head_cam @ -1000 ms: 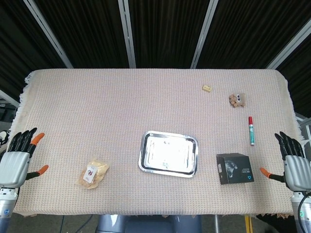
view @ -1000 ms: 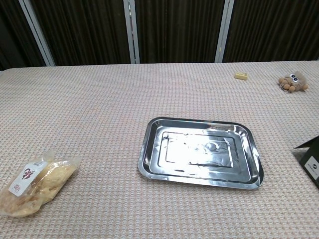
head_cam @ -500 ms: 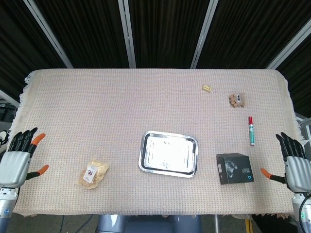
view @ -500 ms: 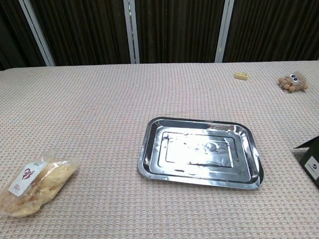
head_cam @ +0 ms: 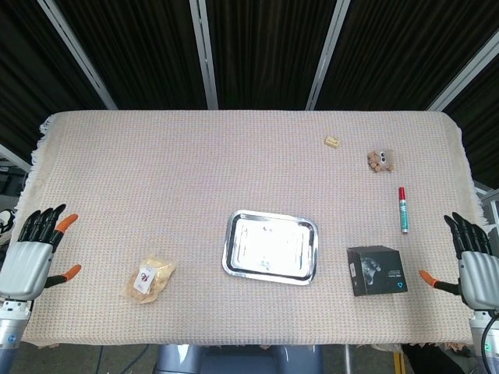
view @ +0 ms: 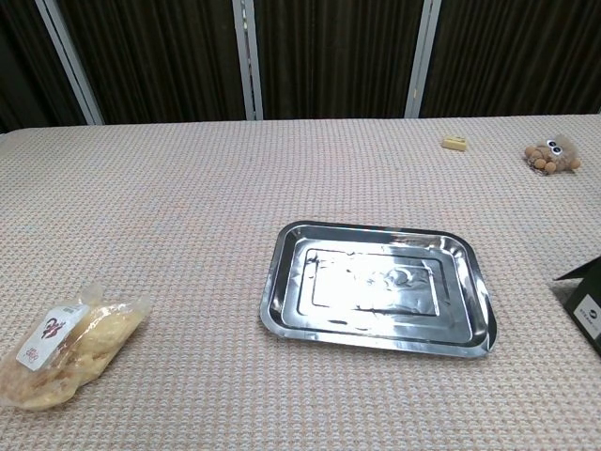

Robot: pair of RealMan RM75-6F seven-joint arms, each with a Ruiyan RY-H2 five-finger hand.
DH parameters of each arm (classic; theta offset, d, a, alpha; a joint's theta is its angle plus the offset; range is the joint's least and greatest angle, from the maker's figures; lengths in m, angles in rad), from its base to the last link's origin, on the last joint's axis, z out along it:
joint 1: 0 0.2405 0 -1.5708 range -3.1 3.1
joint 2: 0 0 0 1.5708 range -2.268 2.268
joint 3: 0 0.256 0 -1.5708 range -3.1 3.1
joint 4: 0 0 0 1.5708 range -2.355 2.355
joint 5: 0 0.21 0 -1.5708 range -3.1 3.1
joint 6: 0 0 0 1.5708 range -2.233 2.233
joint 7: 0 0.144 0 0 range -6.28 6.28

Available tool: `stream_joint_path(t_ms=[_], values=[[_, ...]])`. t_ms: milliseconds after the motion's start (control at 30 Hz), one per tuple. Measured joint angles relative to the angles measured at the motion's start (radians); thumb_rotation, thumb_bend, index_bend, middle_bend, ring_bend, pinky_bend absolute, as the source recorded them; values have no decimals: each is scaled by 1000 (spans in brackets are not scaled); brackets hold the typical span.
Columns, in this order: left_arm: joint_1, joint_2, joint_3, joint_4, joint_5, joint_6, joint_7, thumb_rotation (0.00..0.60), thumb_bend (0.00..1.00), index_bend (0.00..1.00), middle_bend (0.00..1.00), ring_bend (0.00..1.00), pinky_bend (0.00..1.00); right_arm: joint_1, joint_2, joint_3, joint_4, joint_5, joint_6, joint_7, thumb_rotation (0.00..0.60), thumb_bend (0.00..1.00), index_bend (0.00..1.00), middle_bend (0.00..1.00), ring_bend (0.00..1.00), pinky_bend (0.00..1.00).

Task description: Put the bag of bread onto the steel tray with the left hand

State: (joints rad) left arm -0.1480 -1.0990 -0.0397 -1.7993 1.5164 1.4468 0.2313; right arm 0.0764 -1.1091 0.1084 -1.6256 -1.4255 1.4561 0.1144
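Woven cloth covers the surface [head_cam: 195, 171], dark curtains behind. Almost nothing has moved this past second: my left hand [head_cam: 30, 253] has only drifted slightly at the edge, fingers spread, empty. Bag of bread [head_cam: 149, 278] lies untouched, well left of the steel tray [head_cam: 231, 257]. Right hand [head_cam: 474, 265] open too. Reach not begun.
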Motion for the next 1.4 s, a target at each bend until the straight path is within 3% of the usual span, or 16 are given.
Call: stream_joint_path(t_ms=[200,500,833,1033,1133,1233,1333,1400], values=[[-25,26,23,-26,7,-81,-28,600,1,181,10,2,0,-4,-1,-1,4,-2,6,7,600,43,0,0,0,0],[-112,31,84,-37,58,-289,-44,600,0,60,0,0,0,-11,-1,-4,10,-5,14,18,600,42,0,0,0,0],[-182,-119,111,58,58,-426,75,600,0,65,0,0,0,-17,0,-6,14,-3,17,24,600,42,0,0,0,0],[-195,-188,116,120,23,-456,105,600,4,78,0,0,0,-19,1,-6,16,4,13,26,600,42,0,0,0,0],[-200,-207,117,140,3,-469,107,600,62,95,0,0,0,-17,1,-6,17,7,6,25,600,41,0,0,0,0],[-203,-226,116,157,-8,-471,109,600,251,142,0,0,34,-15,0,-5,17,7,4,24,600,43,0,0,0,0],[-205,-258,112,176,-11,-466,109,600,397,216,0,2,169,-14,0,-5,17,7,1,23,600,42,0,0,0,0],[-204,-282,109,197,-8,-454,105,600,485,322,28,47,301,-15,1,-4,17,9,2,22,600,42,0,0,0,0]])
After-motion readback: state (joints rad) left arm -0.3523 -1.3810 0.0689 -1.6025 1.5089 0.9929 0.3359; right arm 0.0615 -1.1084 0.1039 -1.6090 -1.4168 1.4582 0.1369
